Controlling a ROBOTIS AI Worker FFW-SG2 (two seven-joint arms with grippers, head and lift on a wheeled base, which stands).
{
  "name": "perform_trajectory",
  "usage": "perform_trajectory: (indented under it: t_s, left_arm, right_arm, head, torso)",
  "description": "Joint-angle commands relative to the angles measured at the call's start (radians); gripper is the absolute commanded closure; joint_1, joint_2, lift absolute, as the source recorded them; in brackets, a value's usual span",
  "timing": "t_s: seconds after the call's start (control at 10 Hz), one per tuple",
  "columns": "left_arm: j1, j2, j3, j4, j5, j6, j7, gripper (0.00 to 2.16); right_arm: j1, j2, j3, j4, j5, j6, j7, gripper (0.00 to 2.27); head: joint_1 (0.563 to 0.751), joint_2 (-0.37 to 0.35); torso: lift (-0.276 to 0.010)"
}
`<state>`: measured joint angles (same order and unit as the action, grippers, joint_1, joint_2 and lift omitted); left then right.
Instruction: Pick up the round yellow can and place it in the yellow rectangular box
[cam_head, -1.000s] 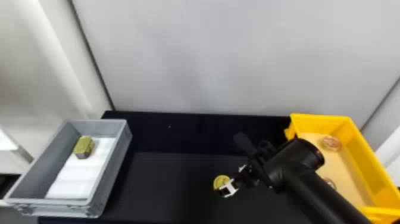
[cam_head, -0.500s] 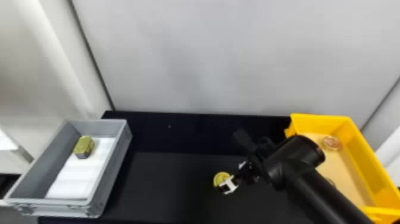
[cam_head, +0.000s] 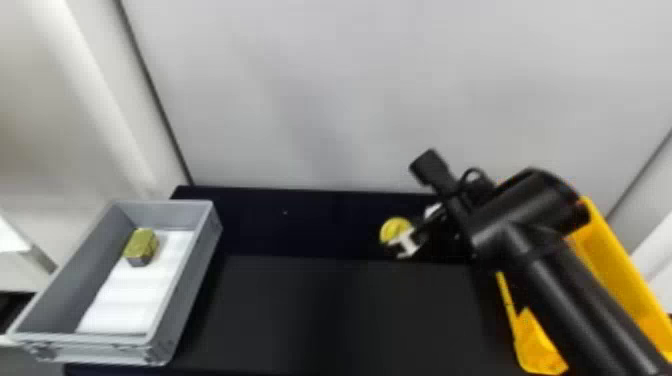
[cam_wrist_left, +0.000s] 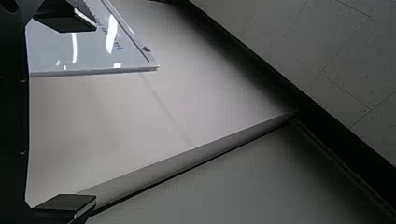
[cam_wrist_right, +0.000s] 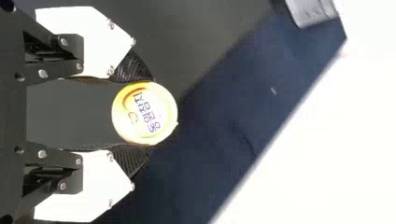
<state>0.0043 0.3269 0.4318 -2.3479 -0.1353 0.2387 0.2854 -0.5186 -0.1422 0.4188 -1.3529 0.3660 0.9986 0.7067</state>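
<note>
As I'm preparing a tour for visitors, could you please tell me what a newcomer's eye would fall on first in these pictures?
Probably the yellow rectangular box at the head view's right, partly behind the black right arm. Next comes the round yellow can, bright against the dark table, between the jaws of the right gripper. At the left, a gold-and-grey block sits in a grey box.

Glare bleaches the right wrist view's wall (cam_wrist_right: 336, 149) while reflections streak the left's glossy board (cam_wrist_left: 91, 49).
</note>
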Motion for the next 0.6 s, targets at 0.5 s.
perform_trajectory:
  t_s: [0.5]
  left_arm:
    - [-0.001, 0.011, 0.002, -0.011, 0.000, 0.024, -0.005, 0.00]
  right_arm:
    - [-0.041, -0.097, -0.216, -0.224, 0.226, 0.122, 0.027, 0.69]
  head:
    - [0.692, 0.054]
  torso:
    - [-0.003]
